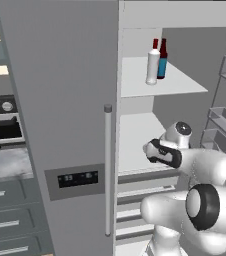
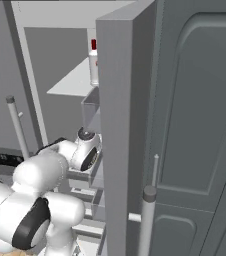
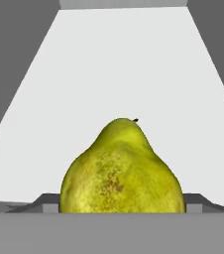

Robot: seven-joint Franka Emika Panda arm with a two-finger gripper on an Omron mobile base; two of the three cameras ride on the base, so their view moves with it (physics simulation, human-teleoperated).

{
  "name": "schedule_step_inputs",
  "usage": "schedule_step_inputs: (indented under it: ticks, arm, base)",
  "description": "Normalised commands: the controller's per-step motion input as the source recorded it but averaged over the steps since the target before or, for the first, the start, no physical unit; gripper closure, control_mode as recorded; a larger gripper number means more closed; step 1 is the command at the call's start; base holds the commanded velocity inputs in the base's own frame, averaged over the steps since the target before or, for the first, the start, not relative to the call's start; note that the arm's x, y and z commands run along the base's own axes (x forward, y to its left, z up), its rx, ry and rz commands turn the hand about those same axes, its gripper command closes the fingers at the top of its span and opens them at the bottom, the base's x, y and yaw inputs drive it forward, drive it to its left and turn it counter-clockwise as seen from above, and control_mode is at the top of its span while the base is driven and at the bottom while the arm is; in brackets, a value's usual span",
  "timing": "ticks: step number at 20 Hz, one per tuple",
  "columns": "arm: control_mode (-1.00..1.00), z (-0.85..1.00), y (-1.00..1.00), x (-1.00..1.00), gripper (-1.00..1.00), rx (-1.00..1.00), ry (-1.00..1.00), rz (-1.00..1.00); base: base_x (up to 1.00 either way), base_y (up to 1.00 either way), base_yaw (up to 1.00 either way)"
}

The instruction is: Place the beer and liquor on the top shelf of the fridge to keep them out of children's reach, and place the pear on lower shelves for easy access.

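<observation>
Holding the pear [image 3: 121, 171] over a lower white shelf [image 3: 124, 74]. Go down slowly, set flat, then let go.

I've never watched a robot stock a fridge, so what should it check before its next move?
1. Dark red-brown, blue-labelled beer bottle upright on top white shelf: ok.
2. Whitish red-capped liquor bottle upright beside it: ok.
3. Yellow-green pear close in front of the hand camera: ok.
4. Pear resting on the lower white shelf, not just held: cannot tell.
5. Gripper fingers clear of pear: cannot tell.
6. Grey fridge door open: ok.
</observation>
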Motion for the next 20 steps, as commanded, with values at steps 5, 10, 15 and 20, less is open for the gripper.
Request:
schedule_step_inputs:
  ticks: [5, 10, 15, 20]
  arm:
    - [-1.00, -0.24, -0.14, 0.64, 1.00, 0.00, 0.00, 0.00]
    - [-1.00, -0.20, -0.06, 0.57, -1.00, 0.00, 0.00, 0.00]
    - [-1.00, -0.07, -0.09, 0.33, -1.00, 0.00, -0.02, 0.00]
    - [-1.00, 0.03, -0.07, 0.00, -1.00, 0.00, 0.00, 0.02]
  base:
    - [0.00, 0.00, 0.00]
    - [0.00, 0.00, 0.00]
    - [0.00, 0.00, 0.00]
    - [0.00, 0.00, 0.00]
